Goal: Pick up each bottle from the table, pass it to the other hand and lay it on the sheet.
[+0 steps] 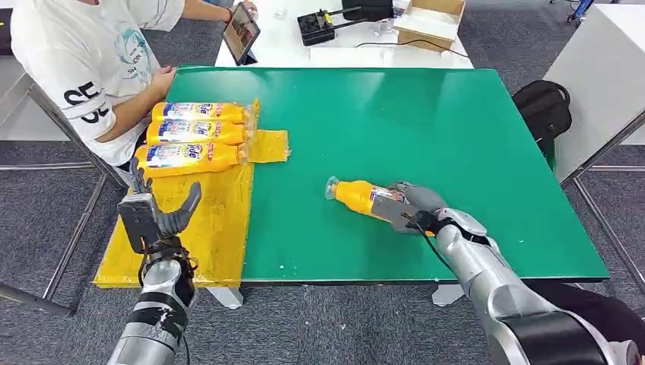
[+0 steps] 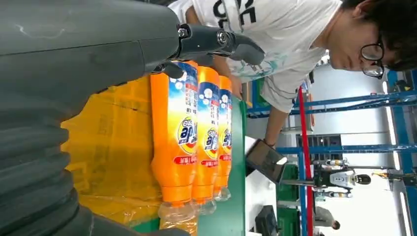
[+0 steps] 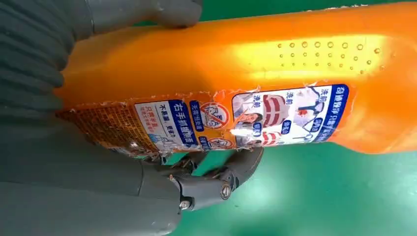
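An orange bottle (image 1: 362, 197) with a clear cap lies on the green table (image 1: 426, 129), right of centre. My right hand (image 1: 414, 205) wraps its base end; in the right wrist view the thumb (image 3: 162, 12) and fingers (image 3: 231, 172) close round the bottle (image 3: 255, 78). Three orange bottles (image 1: 194, 138) lie side by side at the far end of the yellow sheet (image 1: 213, 220), and also appear as a row of bottles (image 2: 196, 137) in the left wrist view. My left hand (image 1: 156, 213) hovers over the sheet's near part, fingers spread, holding nothing.
A person in a white T-shirt (image 1: 91, 61) sits at the table's far left corner, one hand by the laid bottles. A white table (image 1: 342, 38) behind holds a tablet, a black device and a cardboard box. A black bag (image 1: 544, 106) lies on the floor at right.
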### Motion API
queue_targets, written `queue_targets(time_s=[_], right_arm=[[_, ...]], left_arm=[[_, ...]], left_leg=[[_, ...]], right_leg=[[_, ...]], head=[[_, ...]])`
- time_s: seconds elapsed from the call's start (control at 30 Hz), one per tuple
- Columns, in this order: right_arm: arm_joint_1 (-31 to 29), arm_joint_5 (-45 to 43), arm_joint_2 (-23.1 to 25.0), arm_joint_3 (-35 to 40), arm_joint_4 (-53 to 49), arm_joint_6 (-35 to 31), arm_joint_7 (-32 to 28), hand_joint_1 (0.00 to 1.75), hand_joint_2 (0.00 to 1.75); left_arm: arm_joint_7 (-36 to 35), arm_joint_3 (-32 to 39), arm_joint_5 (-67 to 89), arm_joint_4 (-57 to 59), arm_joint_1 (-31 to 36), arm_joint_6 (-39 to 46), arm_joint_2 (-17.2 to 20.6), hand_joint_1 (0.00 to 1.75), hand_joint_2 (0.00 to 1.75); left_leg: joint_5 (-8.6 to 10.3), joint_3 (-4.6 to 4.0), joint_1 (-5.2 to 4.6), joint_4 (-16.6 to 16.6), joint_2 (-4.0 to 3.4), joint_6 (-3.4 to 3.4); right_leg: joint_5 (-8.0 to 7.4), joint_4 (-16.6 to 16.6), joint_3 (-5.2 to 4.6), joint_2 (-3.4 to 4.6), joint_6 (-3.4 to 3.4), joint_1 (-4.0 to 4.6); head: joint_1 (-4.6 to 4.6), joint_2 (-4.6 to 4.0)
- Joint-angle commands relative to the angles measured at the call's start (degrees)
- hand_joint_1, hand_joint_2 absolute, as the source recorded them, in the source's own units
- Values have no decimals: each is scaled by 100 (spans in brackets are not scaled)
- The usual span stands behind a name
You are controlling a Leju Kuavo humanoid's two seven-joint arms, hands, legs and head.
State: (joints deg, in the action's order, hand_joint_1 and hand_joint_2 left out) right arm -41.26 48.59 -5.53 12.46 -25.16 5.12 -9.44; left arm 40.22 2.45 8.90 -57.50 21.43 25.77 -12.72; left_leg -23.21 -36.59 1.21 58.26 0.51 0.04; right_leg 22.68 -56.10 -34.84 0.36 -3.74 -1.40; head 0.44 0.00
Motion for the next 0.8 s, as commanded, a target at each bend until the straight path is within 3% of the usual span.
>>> queue_targets(time_s=[0.03,0.17,0.33,0.43,0.47,0.57,0.7,0.8], right_arm=[[66,-30,-168,247,630,286,-9,175,175],[120,-66,-134,281,599,300,-90,175,175],[448,-685,365,-205,85,-607,-782,175,175],[990,-1441,1014,-834,-1041,-1683,-1774,175,175],[1335,-1455,1208,-833,-1845,-2073,-1855,175,175],[2148,-1840,1443,-921,-3981,-2418,-1683,175,175],[2479,-2033,1603,-1089,-4788,-3098,-2046,175,175],[2479,-2033,1603,-1089,-4788,-3098,-2046,175,175]], left_arm=[[-22,-87,-61,603,337,-43,-28,0,175],[-22,-120,-57,656,353,-36,-45,0,175],[-22,-123,-75,524,199,28,-13,0,175],[-22,-99,-53,399,57,-14,-42,0,175],[-22,-95,-27,383,34,-29,-86,0,175],[-22,-141,20,436,87,-58,-196,0,175],[-22,-220,-40,525,129,-163,-291,0,175],[-22,-220,-40,525,129,-163,-291,0,175]], left_leg=[[-4,30,3,-10,24,9],[-4,26,4,-9,18,5],[-7,33,6,-12,3,4],[-12,40,9,-15,-27,1],[-14,49,6,-18,-34,3],[-11,11,6,-7,-44,-5],[-16,0,4,2,12,2],[-6,-22,3,-3,4,3]], right_leg=[[12,14,42,-34,22,9],[9,12,35,-24,17,8],[7,15,36,-10,18,11],[1,17,36,19,20,15],[2,17,40,23,26,13],[-8,0,-4,23,33,11],[17,-17,-1,-20,35,10],[6,-9,-20,-8,28,5]], head=[[2,0],[2,0],[2,0],[2,0],[4,0],[0,0],[0,0],[0,0]])
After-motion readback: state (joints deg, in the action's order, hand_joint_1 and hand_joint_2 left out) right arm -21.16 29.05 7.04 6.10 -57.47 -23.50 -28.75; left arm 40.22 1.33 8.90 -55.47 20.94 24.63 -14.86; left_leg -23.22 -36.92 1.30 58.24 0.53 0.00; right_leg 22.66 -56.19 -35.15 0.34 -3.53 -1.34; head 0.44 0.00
